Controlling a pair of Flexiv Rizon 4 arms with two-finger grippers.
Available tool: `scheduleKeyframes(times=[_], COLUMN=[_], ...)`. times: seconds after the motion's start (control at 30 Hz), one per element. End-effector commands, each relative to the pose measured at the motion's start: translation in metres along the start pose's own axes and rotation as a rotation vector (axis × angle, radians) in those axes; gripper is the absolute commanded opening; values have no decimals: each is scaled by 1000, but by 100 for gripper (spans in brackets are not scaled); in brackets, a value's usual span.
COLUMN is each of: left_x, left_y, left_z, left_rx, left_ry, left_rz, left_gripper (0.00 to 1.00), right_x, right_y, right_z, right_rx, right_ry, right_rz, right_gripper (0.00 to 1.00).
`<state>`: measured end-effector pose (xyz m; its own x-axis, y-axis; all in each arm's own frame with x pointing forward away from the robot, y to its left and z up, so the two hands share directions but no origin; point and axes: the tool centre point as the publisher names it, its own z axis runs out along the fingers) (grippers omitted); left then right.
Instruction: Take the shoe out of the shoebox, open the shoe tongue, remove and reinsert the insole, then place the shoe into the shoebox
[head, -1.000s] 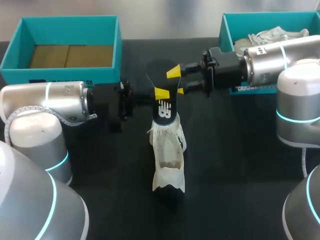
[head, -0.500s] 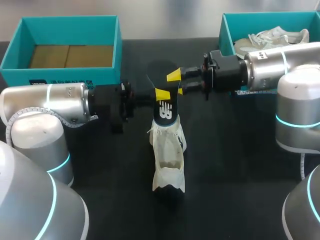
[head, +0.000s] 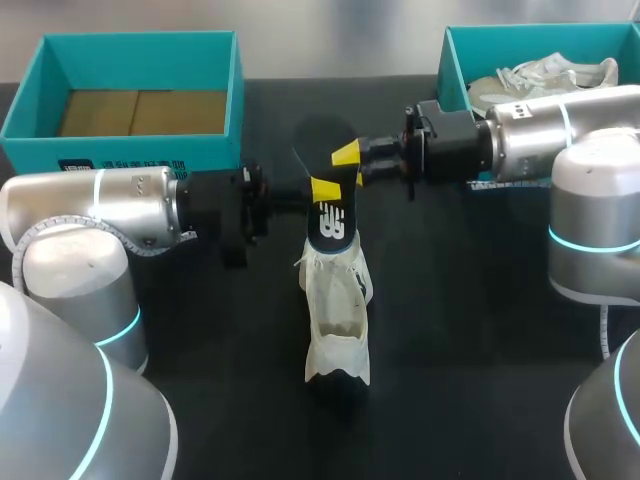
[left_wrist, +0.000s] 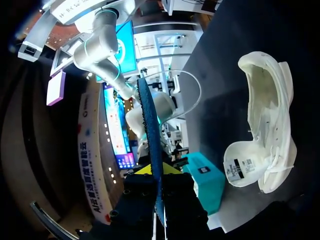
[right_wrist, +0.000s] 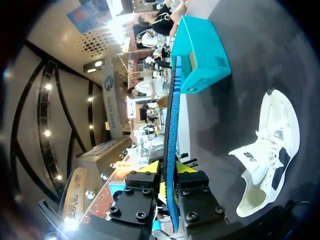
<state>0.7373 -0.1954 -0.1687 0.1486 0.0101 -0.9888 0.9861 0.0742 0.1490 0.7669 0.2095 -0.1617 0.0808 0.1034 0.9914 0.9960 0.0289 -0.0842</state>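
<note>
white shoe (head: 335, 320) sits nearest, abt mid of the black table (head: 480, 380), on its sole w/ opening up and its pale heel end closest to the cam. just past it the black insole (head: 330, 222) is held up off the table, logo end down by the shoe's far end; can't tell if it touches the shoe. l gripper (head: 318, 190) comes in from the left and pinches the insole low, fingers closed onto it from both sides; its wrist view shows the insole edge-on btwn the yellow tips. r gripper (head: 352, 165) comes in from the right and is closing on the same insole a bit higher, also edge-on btwn its tips. farthest back: teal shoebox (head: 130, 147) at left w/ cardboard floor, and a 2nd teal box (head: 455, 60) at right w/ another pale shoe (head: 545, 75) in it.
</note>
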Motion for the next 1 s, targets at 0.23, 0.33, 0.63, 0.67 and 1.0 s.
scheduleKeyframes(times=[0.23, 0.33, 0.63, 0.67, 1.0], left_x=[1, 1, -13, -15, -41], left_y=[0, 0, -2, -2, 18], left_z=[2, 2, -10, -13, -59], left_rx=[-4, 2, 13, 15, 43], left_ry=[2, 5, 13, 22, 120], left_rz=[5, 1, -68, -79, -193], left_gripper=[0, 0, 100, 100, 100], right_x=[1, 1, -1, -2, -13], right_y=[2, 2, 3, 3, -4], right_z=[2, 2, -3, -5, -14], right_rx=[4, 3, -2, -7, -28], right_ry=[0, 0, -10, -15, -20], right_rz=[0, -2, -2, 2, 14], right_gripper=[1, 0, 0, 0, 0])
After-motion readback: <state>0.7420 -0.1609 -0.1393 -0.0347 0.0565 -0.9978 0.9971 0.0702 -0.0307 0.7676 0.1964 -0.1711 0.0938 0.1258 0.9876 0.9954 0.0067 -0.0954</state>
